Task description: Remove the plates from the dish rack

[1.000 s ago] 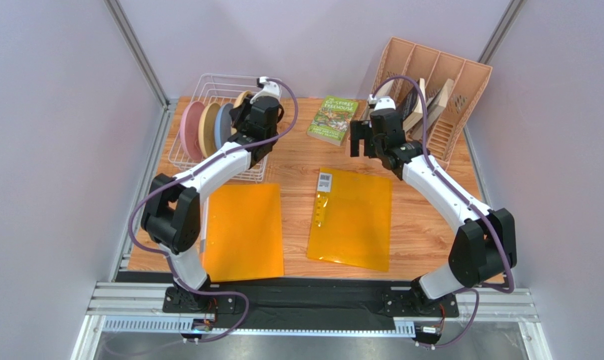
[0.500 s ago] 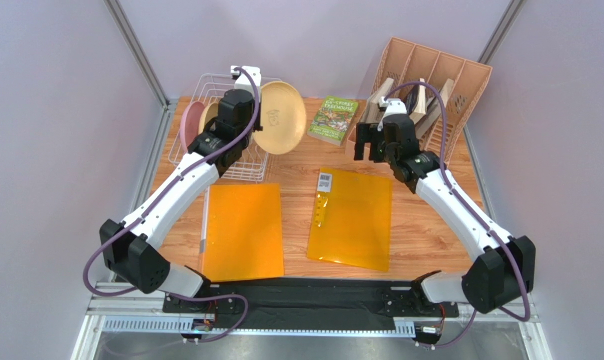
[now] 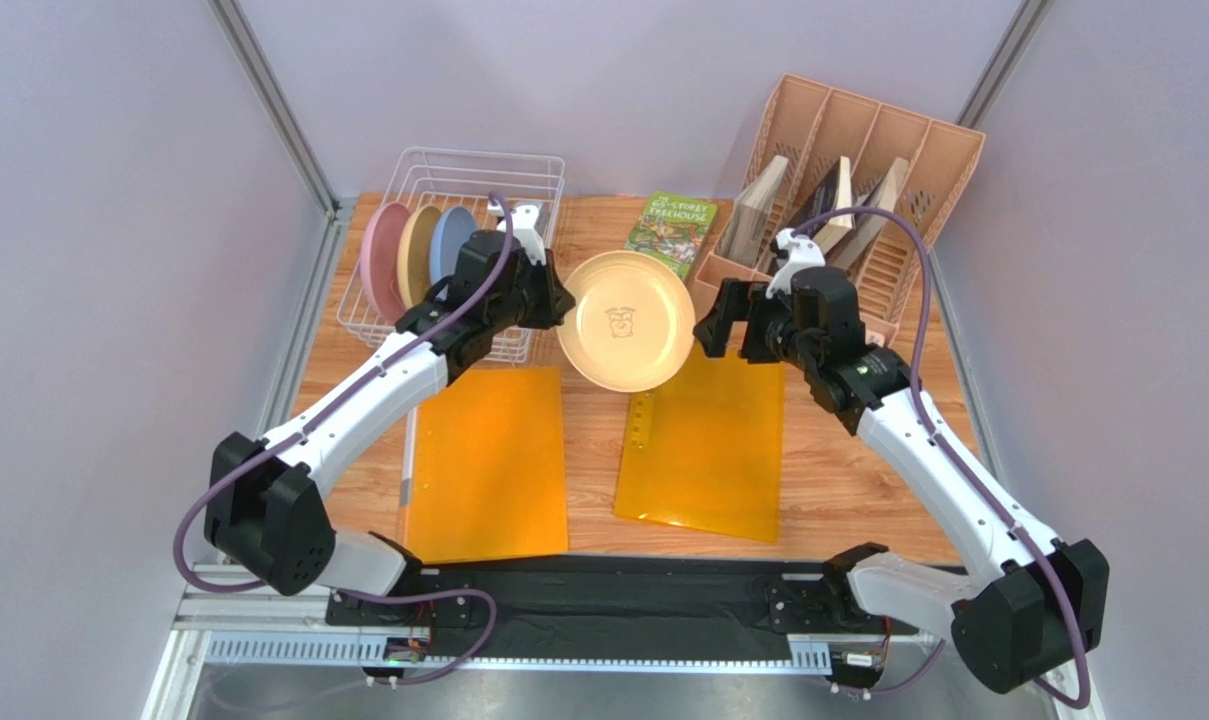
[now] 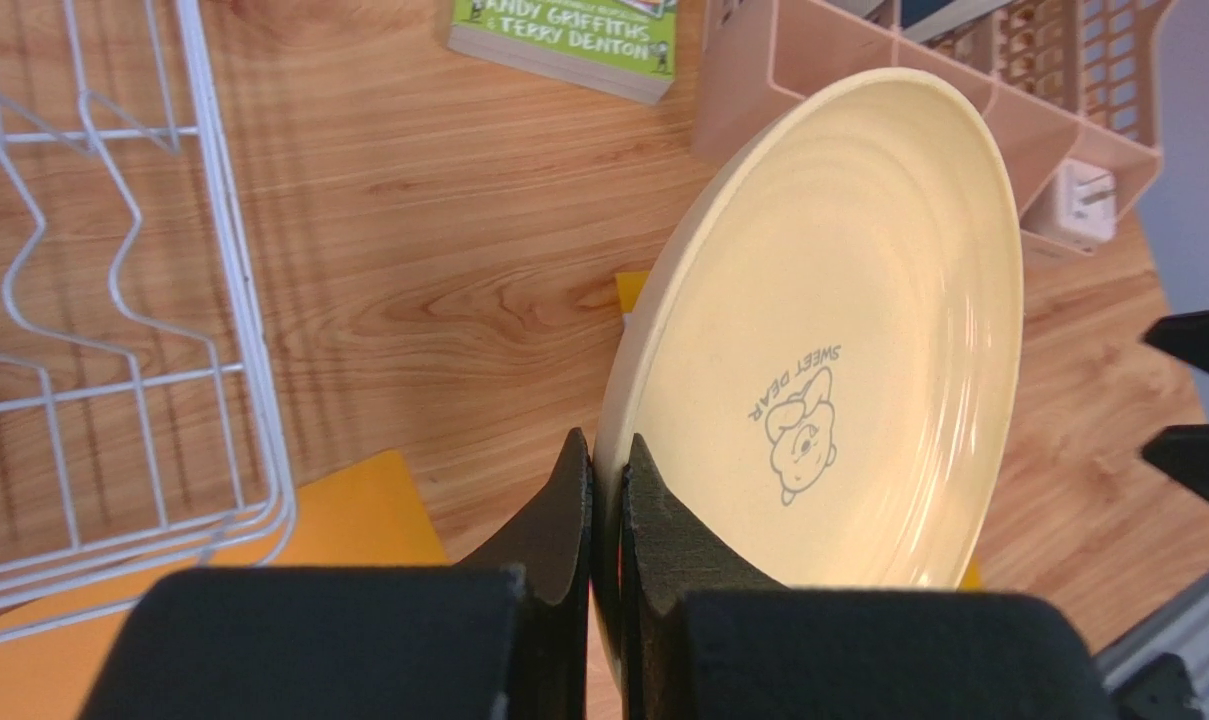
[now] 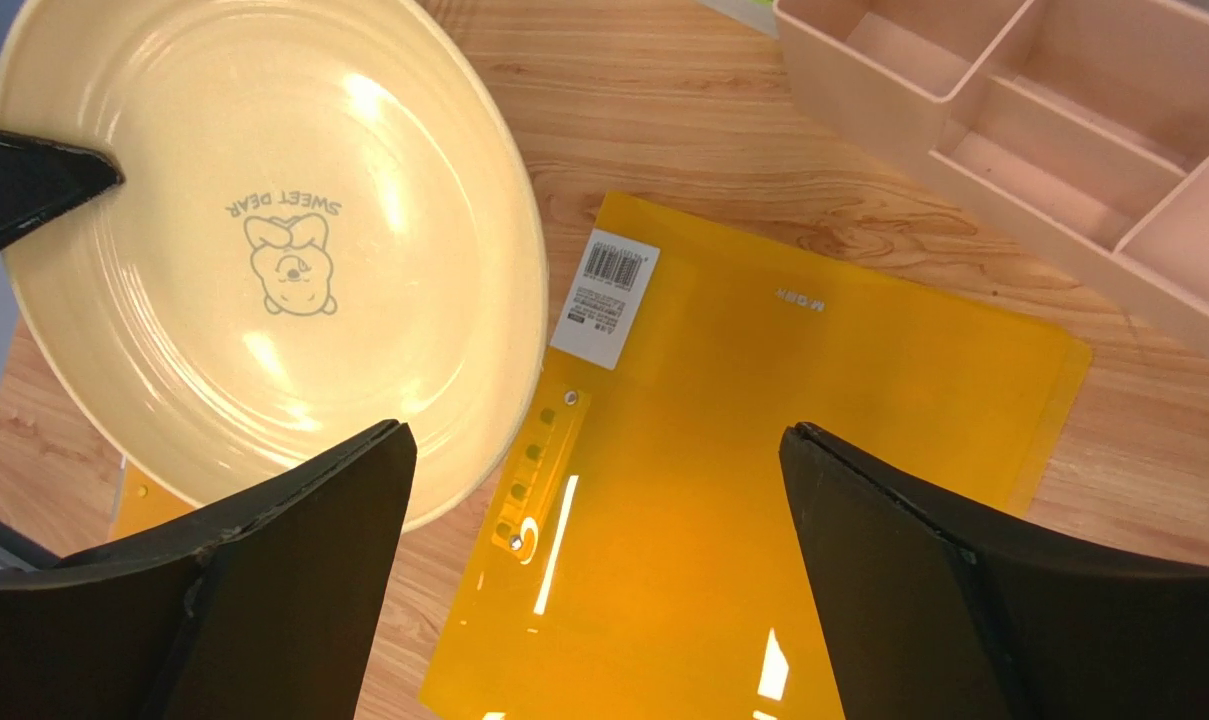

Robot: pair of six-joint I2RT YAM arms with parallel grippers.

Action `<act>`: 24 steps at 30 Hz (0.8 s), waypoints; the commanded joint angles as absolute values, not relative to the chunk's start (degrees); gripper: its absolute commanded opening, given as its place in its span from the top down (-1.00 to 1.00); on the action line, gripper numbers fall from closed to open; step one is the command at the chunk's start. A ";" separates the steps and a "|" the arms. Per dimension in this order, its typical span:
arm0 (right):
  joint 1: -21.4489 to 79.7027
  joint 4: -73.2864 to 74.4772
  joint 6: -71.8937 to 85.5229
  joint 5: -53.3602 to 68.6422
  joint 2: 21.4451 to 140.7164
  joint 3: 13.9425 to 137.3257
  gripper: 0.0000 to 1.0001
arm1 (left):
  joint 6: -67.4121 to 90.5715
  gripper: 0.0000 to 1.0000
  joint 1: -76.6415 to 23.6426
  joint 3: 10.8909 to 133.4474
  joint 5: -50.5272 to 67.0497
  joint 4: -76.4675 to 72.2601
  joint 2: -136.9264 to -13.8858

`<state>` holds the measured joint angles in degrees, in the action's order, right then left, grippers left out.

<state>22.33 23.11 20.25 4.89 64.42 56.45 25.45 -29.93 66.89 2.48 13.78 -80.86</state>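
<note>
The jaws of the left gripper (image 4: 603,458) are pressed together on the rim of one cream-yellow plate (image 3: 625,320). It is held tilted above the worktop (image 3: 592,450), clear of the dish rack (image 3: 475,162) at its 10 o'clock, presumably so that it can be handed over. At the plate's 3 o'clock, the jaws of the right gripper (image 5: 588,450) are spread wide just beside the rim, with nothing gripped. Three plates (image 3: 415,252) stand slotted in the rack.

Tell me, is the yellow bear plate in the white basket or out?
Out. The left gripper pinches the yellow plate by its rim above the wooden table, beside the dish rack.
</note>
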 commanded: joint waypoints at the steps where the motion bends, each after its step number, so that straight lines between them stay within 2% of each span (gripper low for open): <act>1: 22.24 19.52 22.85 9.39 64.60 55.46 -1.00 | 30.41 1.00 -29.97 66.36 7.82 6.68 -76.03; 7: 22.24 15.30 23.55 13.61 66.00 53.97 -0.98 | 32.34 1.00 -30.23 65.04 10.63 4.57 -75.76; 11: 22.24 12.84 23.82 15.82 67.32 53.70 -0.87 | 32.52 1.00 -30.94 64.78 11.25 3.87 -76.64; 12: 22.15 12.05 23.99 16.43 67.85 53.70 -0.74 | 32.43 1.00 -31.20 64.86 11.42 3.87 -77.08; 13: 22.24 11.87 24.34 16.52 67.94 53.70 -0.39 | 32.34 1.00 -31.20 64.95 11.34 4.04 -77.25; 14: 22.24 11.87 24.52 16.00 68.03 53.70 -0.18 | 32.26 1.00 -31.29 64.95 11.25 4.04 -77.43; 15: 22.06 11.95 24.35 15.13 67.77 53.70 0.17 | 31.99 1.00 -31.29 64.78 11.51 3.96 -77.34; 16: 22.06 12.56 24.43 13.81 67.42 53.79 0.99 | 31.82 1.00 -31.29 64.60 11.60 3.52 -77.26; 18: 21.54 15.37 24.43 9.60 65.84 53.61 0.99 | 31.03 0.61 -31.29 64.16 10.99 3.43 -76.82; 20: 20.83 20.10 25.04 5.56 64.26 53.09 1.00 | 29.71 0.05 -31.29 63.81 10.03 3.69 -76.38; 21: 20.48 21.69 25.92 1.27 62.33 52.56 1.00 | 29.10 -0.06 -31.29 63.72 9.67 3.87 -76.38; 23: 17.25 25.82 30.38 0.09 59.95 49.77 1.00 | 28.04 -0.25 -31.29 63.72 8.53 4.74 -75.94; 24: 16.10 26.88 32.24 -1.91 56.98 48.44 1.00 | 26.91 -0.28 -31.29 63.72 7.92 5.53 -75.68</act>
<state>20.47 19.53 25.98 7.20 64.31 52.14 29.28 -31.22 63.13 8.93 7.09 -77.69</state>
